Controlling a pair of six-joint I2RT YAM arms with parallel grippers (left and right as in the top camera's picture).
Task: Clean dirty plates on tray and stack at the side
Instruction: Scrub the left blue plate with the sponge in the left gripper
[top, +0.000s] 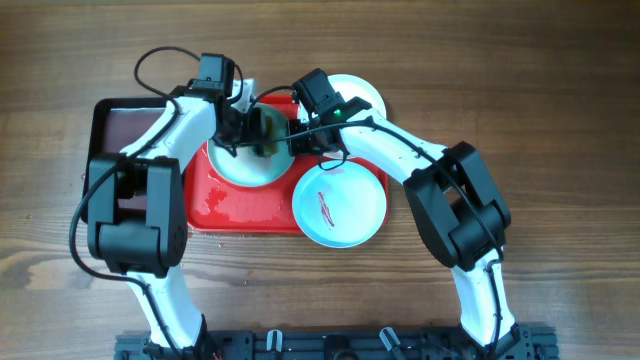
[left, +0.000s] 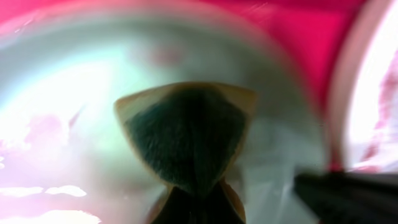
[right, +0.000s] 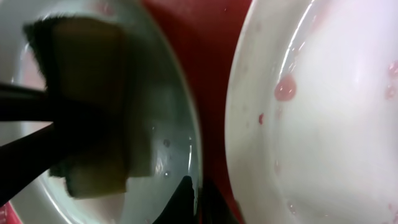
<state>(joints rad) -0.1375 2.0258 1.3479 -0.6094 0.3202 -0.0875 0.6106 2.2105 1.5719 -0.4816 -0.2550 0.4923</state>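
The red tray (top: 215, 205) lay glossy and wet at the middle of the table (top: 560, 120), its corners rounded and its rim raised. On it, toward 10 o'clock, sat a mint-blue plate (top: 245, 172), round and shallow, its face shining with water. A second mint-blue plate (top: 345, 215) lay at the tray's 4 o'clock corner, overhanging the rim onto the table, with a short dark red smear across its middle. The white plate (top: 365, 92) was at about 1 o'clock, by the tray's far corner and half hidden by the right arm. Seen from the right wrist, it carried pink droplets and faint reddish streaks on its wet surface. A black tray (top: 125, 125) lay just beside the red one at 10 o'clock.

The left tool (top: 258, 135) was clamped on a sponge (left: 186, 134), yellow with a dark green scouring face, and held it on the mint-blue plate that sat on the tray. The sponge bulged out past the dark fingers (right: 25, 99), pinched tight. The right tool (top: 300, 138) hung at that plate's 2 o'clock edge, just beside the sponge. One dark tip showed at the plate's rim, but I could not tell whether the jaws stood apart or together, or whether they touched the plate.
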